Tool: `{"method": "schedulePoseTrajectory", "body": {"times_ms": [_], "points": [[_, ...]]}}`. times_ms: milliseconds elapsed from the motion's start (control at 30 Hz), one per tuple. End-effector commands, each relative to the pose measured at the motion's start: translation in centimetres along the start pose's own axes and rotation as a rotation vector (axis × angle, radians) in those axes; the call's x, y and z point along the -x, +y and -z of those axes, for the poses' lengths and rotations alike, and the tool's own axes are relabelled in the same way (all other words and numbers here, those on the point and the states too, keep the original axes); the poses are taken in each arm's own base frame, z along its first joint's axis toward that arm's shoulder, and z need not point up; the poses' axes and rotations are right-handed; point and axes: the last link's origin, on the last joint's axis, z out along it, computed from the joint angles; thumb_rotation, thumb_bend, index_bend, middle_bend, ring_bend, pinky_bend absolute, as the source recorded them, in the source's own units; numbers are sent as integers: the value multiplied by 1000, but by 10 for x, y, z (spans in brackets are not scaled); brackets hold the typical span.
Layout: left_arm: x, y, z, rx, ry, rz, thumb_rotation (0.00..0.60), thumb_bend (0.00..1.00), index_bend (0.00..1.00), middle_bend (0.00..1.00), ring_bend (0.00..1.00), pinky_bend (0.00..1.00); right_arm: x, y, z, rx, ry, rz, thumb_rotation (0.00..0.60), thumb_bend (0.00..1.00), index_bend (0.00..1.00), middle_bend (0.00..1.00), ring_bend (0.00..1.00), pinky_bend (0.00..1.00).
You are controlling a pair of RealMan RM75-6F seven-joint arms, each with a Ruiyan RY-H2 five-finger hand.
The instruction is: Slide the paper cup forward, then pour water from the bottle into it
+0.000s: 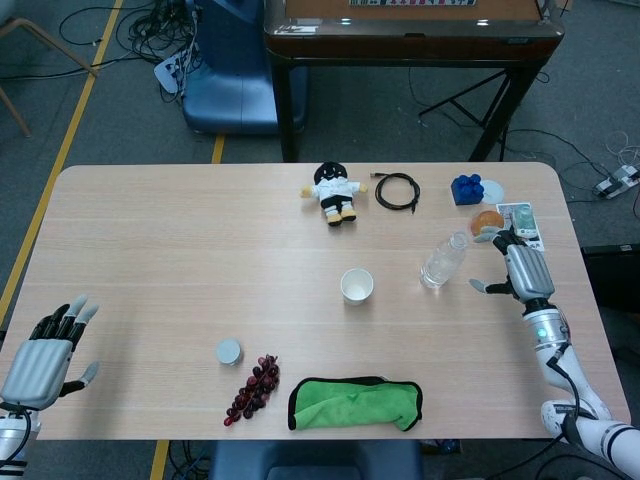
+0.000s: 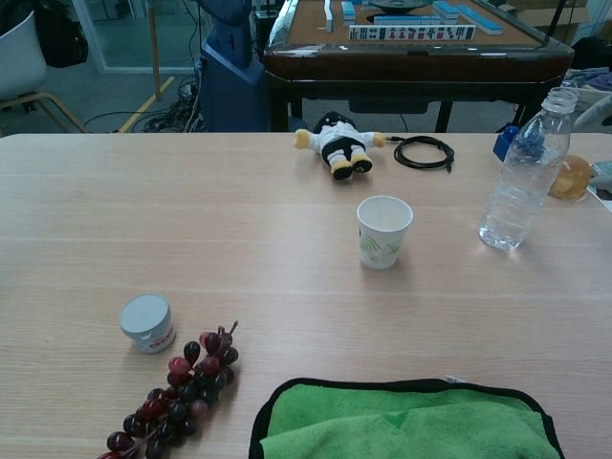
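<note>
In my head view the paper cup [image 1: 356,285] stands upright at the middle of the table [image 1: 160,240], with the bottle [image 1: 442,261] to its right, also upright and cap off. My right hand [image 1: 522,268] hovers further right, just beside the bottle without touching it, fingers spread and empty. In the chest view only a fingertip or two shows at the right edge, past the bottle [image 2: 525,172] and the cup [image 2: 383,230]. My left hand [image 1: 45,357] sits open at the lower left corner, well apart from both, holding nothing.
</note>
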Motion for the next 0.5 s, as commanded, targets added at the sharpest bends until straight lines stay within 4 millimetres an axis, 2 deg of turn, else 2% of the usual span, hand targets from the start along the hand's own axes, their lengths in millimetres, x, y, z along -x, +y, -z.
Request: {"method": "schedulePoseTrajectory", "body": {"times_ms": [33,500], "points": [[0,0,0,-1,-1,2,600,275,79,0,0,107,9,-2,-9,-23,-29,-21,600,79,307,188,151,276],[0,-2,1,-8,-5,1,600,276,79,0,0,107,29,0,-27,-33,-79,-107,600,52,306,189,151,276]]}}
